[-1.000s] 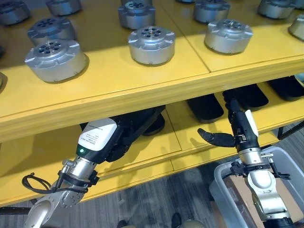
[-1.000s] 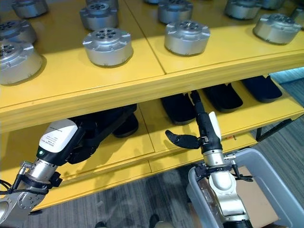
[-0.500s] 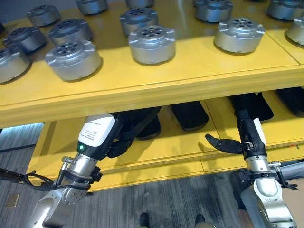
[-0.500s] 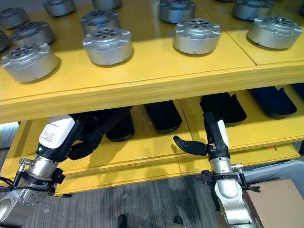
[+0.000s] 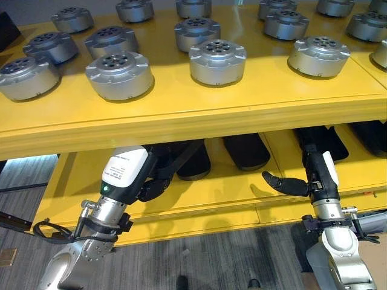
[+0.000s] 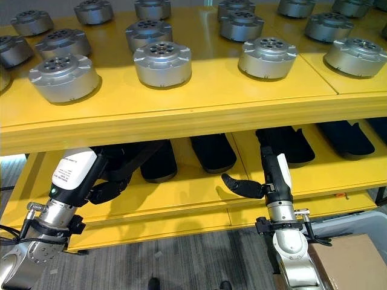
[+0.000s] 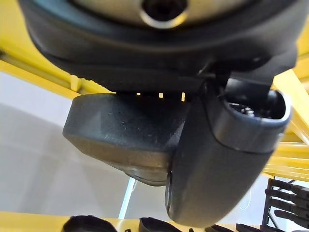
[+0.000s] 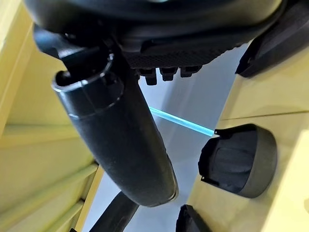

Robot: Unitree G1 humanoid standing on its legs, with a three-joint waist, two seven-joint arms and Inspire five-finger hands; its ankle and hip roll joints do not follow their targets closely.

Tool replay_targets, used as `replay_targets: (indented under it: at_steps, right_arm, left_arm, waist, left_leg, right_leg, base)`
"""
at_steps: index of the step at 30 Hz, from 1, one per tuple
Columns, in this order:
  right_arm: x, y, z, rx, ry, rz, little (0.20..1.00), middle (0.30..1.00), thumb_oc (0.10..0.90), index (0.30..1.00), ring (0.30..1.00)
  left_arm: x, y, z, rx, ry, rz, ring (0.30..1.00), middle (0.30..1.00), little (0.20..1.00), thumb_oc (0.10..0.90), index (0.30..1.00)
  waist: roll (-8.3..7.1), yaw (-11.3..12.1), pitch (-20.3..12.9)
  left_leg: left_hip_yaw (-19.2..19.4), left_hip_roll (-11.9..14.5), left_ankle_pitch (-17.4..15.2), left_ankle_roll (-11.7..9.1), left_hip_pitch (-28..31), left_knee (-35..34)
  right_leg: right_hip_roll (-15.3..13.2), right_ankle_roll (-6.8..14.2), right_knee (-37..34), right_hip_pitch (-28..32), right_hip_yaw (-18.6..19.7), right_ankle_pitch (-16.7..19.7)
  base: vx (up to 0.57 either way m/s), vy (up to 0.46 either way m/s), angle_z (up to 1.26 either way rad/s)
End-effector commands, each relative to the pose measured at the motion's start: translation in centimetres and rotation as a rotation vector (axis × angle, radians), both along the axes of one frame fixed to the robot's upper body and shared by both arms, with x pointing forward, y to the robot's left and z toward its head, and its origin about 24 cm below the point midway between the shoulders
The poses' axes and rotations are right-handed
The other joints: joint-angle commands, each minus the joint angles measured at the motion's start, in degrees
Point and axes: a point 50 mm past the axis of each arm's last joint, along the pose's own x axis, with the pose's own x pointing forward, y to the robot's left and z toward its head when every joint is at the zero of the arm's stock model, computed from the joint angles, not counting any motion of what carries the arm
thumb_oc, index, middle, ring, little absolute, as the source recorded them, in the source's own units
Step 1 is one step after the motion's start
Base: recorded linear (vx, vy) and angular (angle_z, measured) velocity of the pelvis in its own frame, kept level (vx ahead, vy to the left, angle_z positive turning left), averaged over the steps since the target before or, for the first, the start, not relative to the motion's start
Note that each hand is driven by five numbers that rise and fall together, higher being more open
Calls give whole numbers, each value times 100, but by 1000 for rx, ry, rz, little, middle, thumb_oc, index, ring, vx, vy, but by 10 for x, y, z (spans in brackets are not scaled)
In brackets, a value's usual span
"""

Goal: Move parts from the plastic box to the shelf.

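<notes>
Left hand [image 5: 152, 180] is seen reached in under the upper level of the yellow shelf [image 5: 199, 121], over the near edge of the lower level, with its fingers curled. In the left wrist view a dark moulded part [image 7: 125, 135] is shown lying close against the palm, with the thumb [image 7: 217, 159] laid along its side, so the part appears to be gripped there; how far the fingers wrap round it cannot be told. The right hand [image 5: 315, 172] is raised in front of the lower level, further to the robot's right and well apart from the left hand. Its fingers are held straight and point level, forward into the gap over the lower level, while its thumb [image 5: 283, 183] is stuck out sideways towards the left hand. Nothing is held in it. Several black parts [image 5: 247, 151] are laid in a row along the lower level, each apart from its neighbour, and one of them [image 8: 239, 159] is seen on the yellow board past the right hand's thumb in the right wrist view. Many silver round parts [image 5: 217, 60] are stood in rows on the upper level, none touching another. The plastic box [image 6: 357, 219], grey and translucent, is placed on the floor at the robot's right, below the lower level and beside the right arm; brown cardboard [image 6: 344, 257] is seen in it.
</notes>
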Motion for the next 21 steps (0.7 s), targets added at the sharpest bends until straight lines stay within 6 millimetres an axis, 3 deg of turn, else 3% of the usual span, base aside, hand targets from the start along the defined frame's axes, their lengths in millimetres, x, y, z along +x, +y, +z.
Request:
replay_targets:
  at_steps: [1, 3, 5, 6, 9, 12, 13, 14, 15, 16, 21]
  right_arm:
    - [10, 16, 44, -19, -253, 58, 1000, 1000, 900, 1000, 1000]
    - [13, 23, 44, -10, -256, 70, 1000, 1000, 900, 1000, 1000]
    - [17, 29, 46, -1, -264, 93, 1000, 1000, 900, 1000, 1000]
    - [19, 32, 46, -2, -264, 110, 1000, 1000, 900, 1000, 1000]
    - [19, 31, 45, 6, -252, 132, 1000, 1000, 900, 1000, 1000]
    - [19, 31, 45, 16, -254, 137, 1000, 1000, 900, 1000, 1000]
    - [19, 31, 45, 16, -254, 137, 1000, 1000, 900, 1000, 1000]
    - [18, 29, 43, 15, -242, 134, 1000, 1000, 900, 1000, 1000]
    - [18, 29, 42, 14, -241, 134, 1000, 1000, 900, 1000, 1000]
    - [18, 29, 43, 12, -244, 137, 1000, 1000, 900, 1000, 1000]
    - [17, 25, 42, 11, -234, 123, 1000, 1000, 900, 1000, 1000]
  left_arm:
    - [-1, -5, 52, -1, -322, -43, 300, 300, 300, 400, 300]
    - [1, -5, 53, 22, -337, -37, 300, 300, 300, 400, 300]
    - [4, -3, 53, 18, -335, -15, 300, 300, 300, 400, 300]
    - [4, -2, 53, 22, -333, -10, 300, 300, 300, 400, 300]
    - [4, 3, 47, 10, -296, 14, 300, 300, 300, 400, 300]
    - [3, 7, 44, -7, -278, 43, 300, 300, 300, 400, 300]
    - [3, 7, 44, -7, -278, 43, 300, 300, 300, 400, 300]
    - [3, 7, 42, -14, -270, 42, 300, 300, 300, 400, 300]
    - [3, 7, 42, -15, -270, 43, 300, 300, 300, 400, 300]
    - [3, 7, 40, -36, -258, 44, 300, 300, 300, 400, 300]
    - [3, 9, 33, -65, -232, 60, 300, 300, 300, 400, 300]
  waist:
    - [-454, 18, -631]
    - [-418, 46, -515]
    - [-303, 159, -355]
    - [-246, 150, -324]
    - [-238, 62, -299]
    - [-276, 103, -378]
    - [-276, 104, -377]
    - [-294, 55, -417]
    - [-289, 60, -425]
    - [-288, 29, -459]
    - [-291, 48, -581]
  left_leg:
    - [199, -268, -827, 429, 345, 161]
    - [294, -423, -772, 533, 471, -27]
    - [441, -385, -716, 599, 474, -75]
    - [457, -376, -706, 644, 487, -80]
    - [492, -391, -642, 708, 476, -83]
    - [596, -415, -627, 659, 437, -83]
    - [602, -410, -595, 656, 423, -83]
    - [544, -421, -570, 626, 409, -83]
    - [551, -420, -571, 626, 407, -83]
    - [560, -389, -554, 621, 389, -75]
    - [631, -357, -577, 613, 369, -45]
  right_leg:
    - [-576, 365, 203, -380, 515, 1127]
    - [-765, 273, 445, -590, 400, 1441]
    - [-691, 97, 949, -783, -84, 1103]
    - [-473, 4, 1281, -803, -169, 814]
    - [522, -243, 1610, -959, 101, -2]
    - [828, -402, 1251, -794, 56, -338]
    - [837, -417, 1205, -786, 48, -291]
    - [944, -381, 839, -712, 390, -238]
    - [949, -379, 814, -705, 398, -225]
    - [1073, -369, 628, -703, 668, -148]
    - [1047, -321, 338, -515, 545, -57]
  base:
    - [-26, 236, -8]
    - [-101, 356, -15]
    - [-154, 348, -30]
    - [-101, 229, -50]
    - [-50, 143, -39]
    - [-32, 17, -18]
    - [4, -40, -23]
    - [-4, -25, -19]
    - [18, -61, -5]
    - [8, -60, 7]
    - [17, -67, 0]
